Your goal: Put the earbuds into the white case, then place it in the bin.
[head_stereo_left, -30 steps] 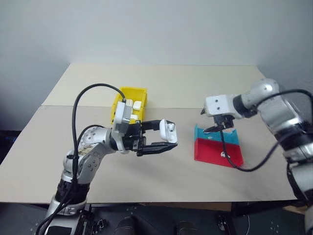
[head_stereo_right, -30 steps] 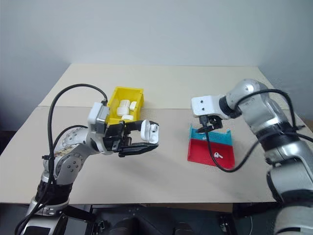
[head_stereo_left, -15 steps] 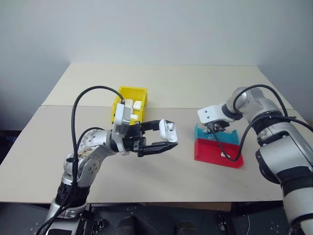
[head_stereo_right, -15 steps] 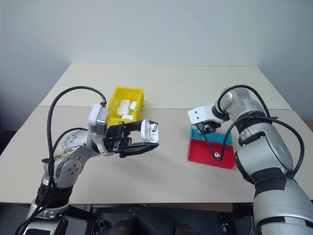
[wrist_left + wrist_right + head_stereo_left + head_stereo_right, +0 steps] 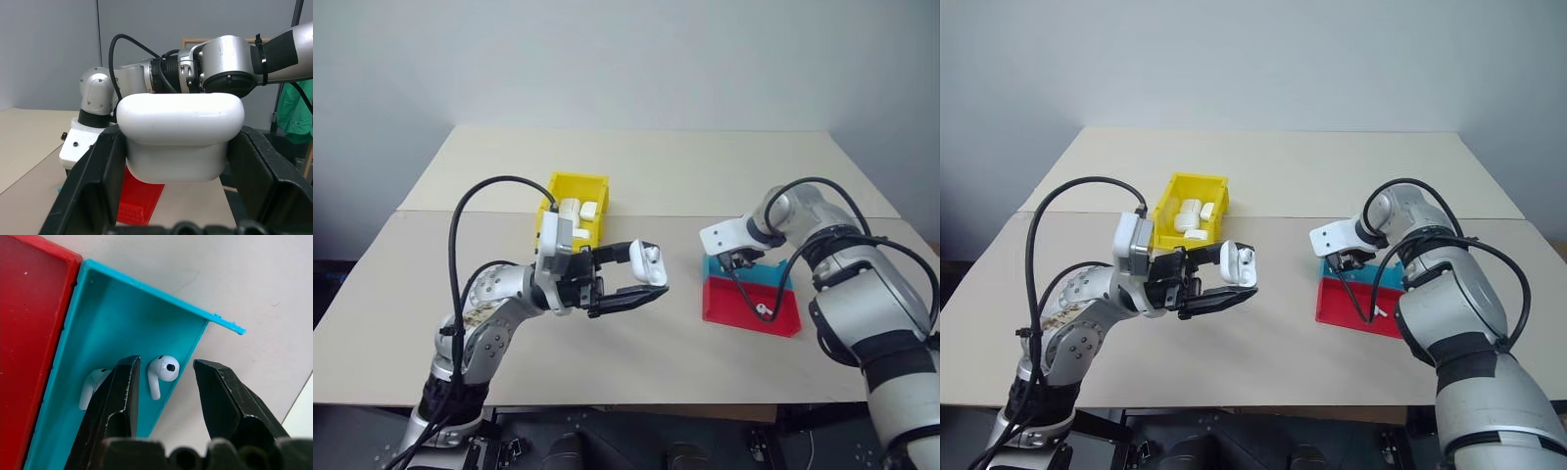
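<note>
My left gripper is shut on the white case, holding it above the middle of the table; the case shows clamped between the black fingers in the left wrist view. My right gripper points down into the teal tray. It is open, with one earbud lying between its fingertips, untouched. A second earbud lies beside it, partly behind one finger. A third earbud lies in the red tray. The yellow bin stands at the back left.
Several white cases lie inside the bin. The teal tray and the red tray sit side by side at the right of the table. Black cables loop from both arms above the tabletop.
My right gripper has come down and forward into the teal tray, and its fingers have narrowed a little. The left gripper has kept still with the case.
</note>
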Robot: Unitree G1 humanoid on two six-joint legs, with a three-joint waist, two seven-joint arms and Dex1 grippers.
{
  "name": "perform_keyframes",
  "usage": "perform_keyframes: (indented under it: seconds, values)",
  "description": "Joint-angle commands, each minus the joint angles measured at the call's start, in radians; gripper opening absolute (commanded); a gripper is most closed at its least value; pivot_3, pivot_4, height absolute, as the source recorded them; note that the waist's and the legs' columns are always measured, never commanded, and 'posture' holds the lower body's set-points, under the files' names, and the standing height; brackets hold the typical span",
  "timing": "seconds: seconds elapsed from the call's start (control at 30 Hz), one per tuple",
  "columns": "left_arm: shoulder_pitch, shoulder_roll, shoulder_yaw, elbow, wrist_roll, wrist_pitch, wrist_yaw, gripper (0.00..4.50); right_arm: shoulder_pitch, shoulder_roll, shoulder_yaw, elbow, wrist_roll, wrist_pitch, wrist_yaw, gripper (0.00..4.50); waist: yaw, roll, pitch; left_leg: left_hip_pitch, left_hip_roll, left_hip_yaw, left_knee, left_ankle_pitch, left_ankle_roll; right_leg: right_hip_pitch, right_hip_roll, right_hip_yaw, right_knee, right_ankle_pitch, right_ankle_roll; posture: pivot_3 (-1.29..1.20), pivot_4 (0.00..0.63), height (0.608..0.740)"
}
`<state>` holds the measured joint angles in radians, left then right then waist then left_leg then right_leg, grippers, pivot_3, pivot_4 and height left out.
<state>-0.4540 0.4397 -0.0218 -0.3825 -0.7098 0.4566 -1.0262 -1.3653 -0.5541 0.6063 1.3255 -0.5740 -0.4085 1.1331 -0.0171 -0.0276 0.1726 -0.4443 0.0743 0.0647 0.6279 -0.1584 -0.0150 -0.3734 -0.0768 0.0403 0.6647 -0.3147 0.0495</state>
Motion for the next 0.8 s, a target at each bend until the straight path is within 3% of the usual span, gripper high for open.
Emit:
perform_keyframes:
  seconds: [0.03,0.47,0.63,0.8]
  values:
    - [0.006,0.013,0.024,-0.042,-0.023,-0.011,0.009,2.8,-0.013,-0.001,-0.006,0.003,-0.022,0.012,-0.029,2.15,0.0,0.0,0.0,0.0,0.0,0.0,0.0,0.0,0.0,0.0,0.0,0.0,0.0,0.0,0.0,0.0,0.15,0.74]
    - [0.039,0.031,0.033,-0.083,-0.029,-0.014,0.044,2.8,0.007,0.017,-0.026,0.018,-0.021,0.04,0.006,2.15,-0.001,0.0,0.0,0.0,0.0,0.0,0.0,0.0,0.0,0.0,0.0,0.0,0.0,0.0,0.0,0.0,0.15,0.74]
    - [0.051,0.036,0.038,-0.1,-0.034,-0.013,0.056,2.8,0.01,0.022,-0.019,0.019,-0.034,0.047,-0.002,0.99,-0.001,0.0,0.0,0.001,0.0,0.0,0.0,0.0,0.0,0.0,0.0,0.0,0.0,0.0,0.0,0.0,0.15,0.74]
    - [0.054,0.043,0.043,-0.108,-0.042,-0.01,0.064,2.8,0.013,0.027,-0.031,0.021,-0.034,0.057,-0.002,0.99,-0.001,0.0,0.0,0.001,0.0,0.0,0.0,0.0,0.0,0.001,0.0,0.0,0.0,0.0,0.0,0.0,0.15,0.74]
